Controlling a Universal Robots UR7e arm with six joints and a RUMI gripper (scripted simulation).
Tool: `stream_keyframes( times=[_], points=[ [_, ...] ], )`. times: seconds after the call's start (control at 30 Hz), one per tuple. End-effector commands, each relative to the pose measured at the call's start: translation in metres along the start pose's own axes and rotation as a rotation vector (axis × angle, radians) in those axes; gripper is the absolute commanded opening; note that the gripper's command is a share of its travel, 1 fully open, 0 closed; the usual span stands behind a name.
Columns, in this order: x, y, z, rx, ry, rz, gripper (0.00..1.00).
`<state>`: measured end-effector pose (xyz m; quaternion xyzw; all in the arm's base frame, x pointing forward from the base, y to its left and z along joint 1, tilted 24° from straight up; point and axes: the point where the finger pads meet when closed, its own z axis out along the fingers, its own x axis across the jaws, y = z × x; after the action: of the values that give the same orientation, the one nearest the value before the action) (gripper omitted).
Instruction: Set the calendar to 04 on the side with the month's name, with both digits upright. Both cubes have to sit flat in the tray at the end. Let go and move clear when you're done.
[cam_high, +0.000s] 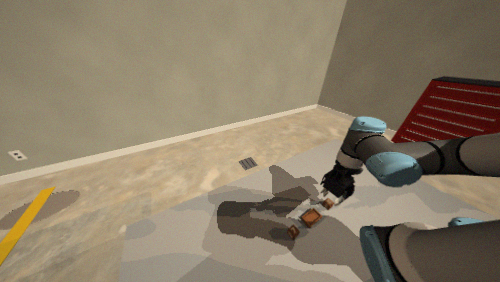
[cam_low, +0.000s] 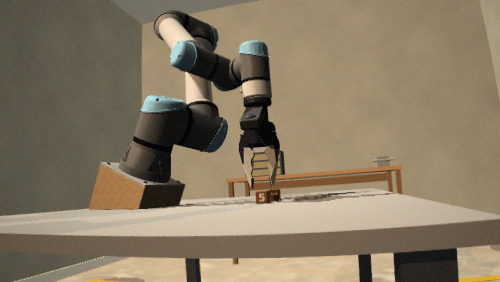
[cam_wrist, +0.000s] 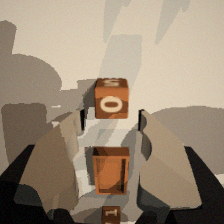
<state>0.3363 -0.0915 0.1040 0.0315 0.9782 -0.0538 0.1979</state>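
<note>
Gripper spread partway with nothing pinched, 0 cube right by the tips, both cubes out of the tray.

So the black two-jaw gripper is pointing down low over the pale table, pale fingers parted. The orange-brown cube with a white 0 and a 5 showing is just beyond the fingertips in the wrist view. The orange-brown rectangular tray with a hollow shows lower down between the fingers there, apart from that cube. On the tray's opposite side is the other orange-brown cube, with a white 1, cut off by the wrist view's bottom edge. Can't make out any month name.
</note>
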Motion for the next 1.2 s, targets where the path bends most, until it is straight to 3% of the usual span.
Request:
stream_keyframes(
  times=[0.0,1.17],
  points=[
    [0.0,0.0,0.0,0.0,-0.001,0.0,0.28],
    [0.0,0.0,0.027,0.0,-0.001,0.0,0.28]
  ],
)
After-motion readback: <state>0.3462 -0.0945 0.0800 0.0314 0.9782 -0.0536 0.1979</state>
